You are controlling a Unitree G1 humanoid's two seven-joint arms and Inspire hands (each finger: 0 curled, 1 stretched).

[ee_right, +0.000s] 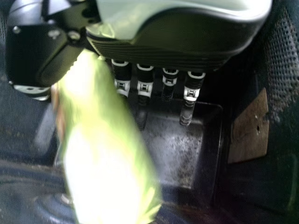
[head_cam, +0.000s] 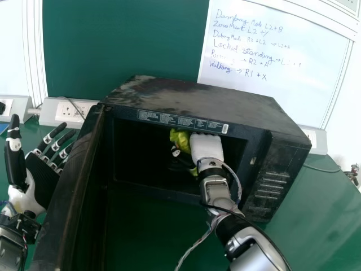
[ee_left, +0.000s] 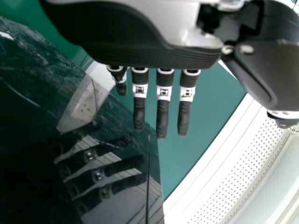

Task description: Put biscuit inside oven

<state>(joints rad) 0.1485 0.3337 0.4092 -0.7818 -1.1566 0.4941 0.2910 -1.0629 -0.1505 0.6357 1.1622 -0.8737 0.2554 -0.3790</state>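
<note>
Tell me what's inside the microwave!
Inside the microwave are a yellow-green packet and the robot's right hand. From the head view, the hand covers part of the packet. The wrapper hides whatever it holds.

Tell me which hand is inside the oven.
The right hand, with the yellow-green packet beside it; the left hand is outside, across the open door.

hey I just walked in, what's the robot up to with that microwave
The robot's right hand is inside the microwave oven, and so is a yellow-green packet, presumably the biscuit. The packet is by the thumb, next to the straight fingers; I can't tell whether it's held or let go. The oven door is open, and the left hand is outside beside it, fingers extended.
</note>
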